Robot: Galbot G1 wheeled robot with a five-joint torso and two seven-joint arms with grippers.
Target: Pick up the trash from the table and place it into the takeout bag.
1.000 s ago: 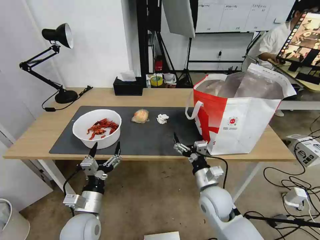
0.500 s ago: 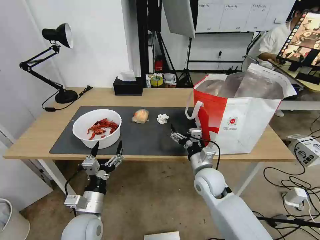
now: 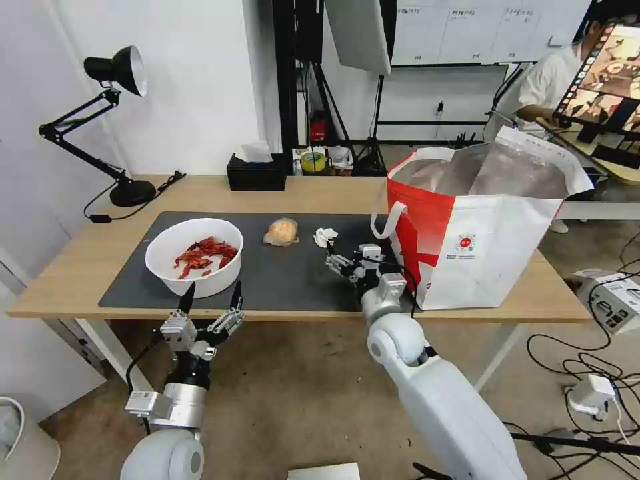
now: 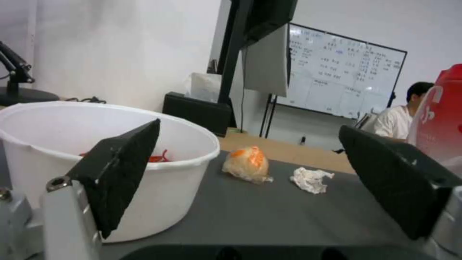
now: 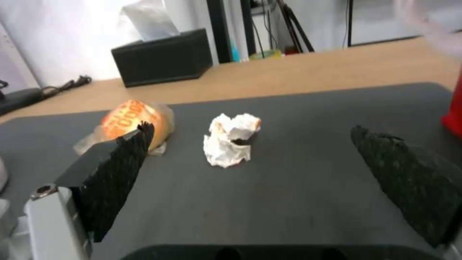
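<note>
Landmark: dark grey mat (image 3: 280,267) on the table (image 3: 80,267).

Right gripper (image 3: 345,260) over the mat's right-hand part, beside the takeout bag (image 3: 480,233), fingers spread wide, nothing held. In the right wrist view the crumpled tissue (image 5: 230,144) lies straight ahead of it, centred between the two open pads (image 5: 118,173), on the mat's far side. No clear long axis to the tissue, just a roundish wad. In the head view the tissue (image 3: 325,237) sits just beyond the fingertips, not touched.

Left gripper (image 3: 210,303) at the mat's near edge, wide open and empty, just in front of the white bowl (image 3: 195,257) of red shells on the mat's left end.

Wrapped orange lump (image 3: 281,231) mid-mat on the far side, near the tissue, left of it.

Judgement: the right arm is clearly the nearer to the tissue; a short forward reach with a slight drop should put the pads either side of it.

Writing: round red logo (image 3: 465,243) with small lines under it on the bag's white face, unreadable. Orange print on the lump's wrapper is not legible.
</note>
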